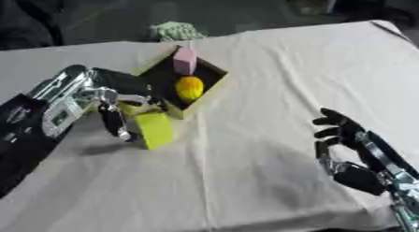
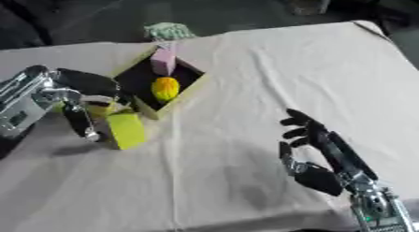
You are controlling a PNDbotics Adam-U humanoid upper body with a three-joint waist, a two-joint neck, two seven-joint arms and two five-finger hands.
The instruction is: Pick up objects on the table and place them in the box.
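Left hand (image 1: pixel 123 115) curls around a yellow-green block (image 1: pixel 154 128), seemingly just above the tabletop (image 1: pixel 270 76), at the box's (image 1: pixel 206 91) seven o'clock. Inside: pink block (image 1: pixel 184 61), yellow fruit (image 1: pixel 189 88). No readable writing. Right hand (image 2: pixel 307 137) rests released at four o'clock.

White cloth covers the table (image 1: pixel 270 76) edge to edge. On it sits the open box (image 1: pixel 210 91), tilted cornerwise, and a yellow-green block (image 1: pixel 154 129) stands just beside its near corner.
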